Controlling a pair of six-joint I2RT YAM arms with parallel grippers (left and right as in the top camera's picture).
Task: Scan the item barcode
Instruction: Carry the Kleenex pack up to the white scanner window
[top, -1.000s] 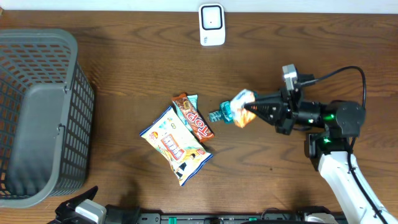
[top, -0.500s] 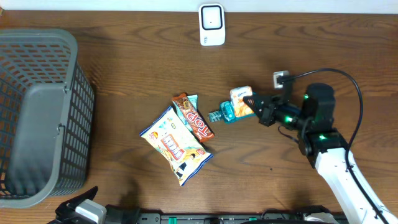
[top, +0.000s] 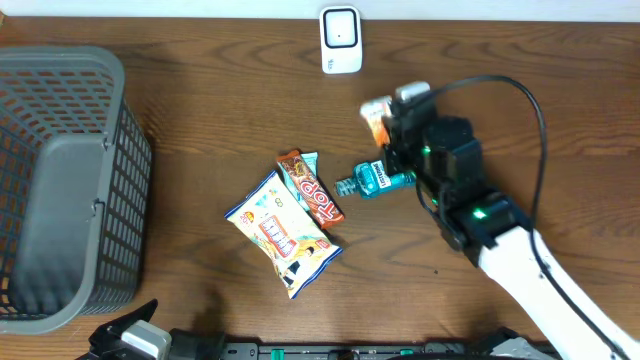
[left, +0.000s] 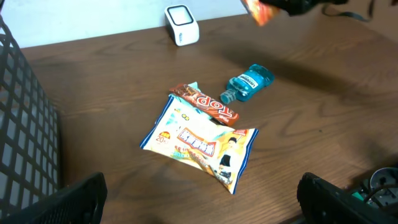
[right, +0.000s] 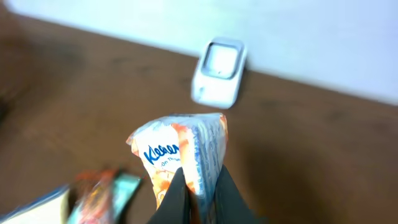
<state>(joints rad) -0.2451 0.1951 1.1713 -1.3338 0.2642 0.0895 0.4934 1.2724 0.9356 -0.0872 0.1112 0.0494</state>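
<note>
1. Shifted rearward toward white rounded plastic scanner (top: 340, 40): crinkly orange-and-white tissue pack (right: 177, 149), raised off table (top: 200, 100).
2. Right gripper (right: 198, 186): clamped on pack's lower edge.
3. Left gripper (left: 205, 196): spread wide, nothing held.

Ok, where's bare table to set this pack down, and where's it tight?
Widest bare stretch: the right side of the table, right of the scanner and bottle. Also bare: between the basket and the bag, up to left of the scanner. Crowded: the middle, where bag, bar and bottle lie close together and the right gripper, shut on the pack, hangs beside the bottle.
</note>
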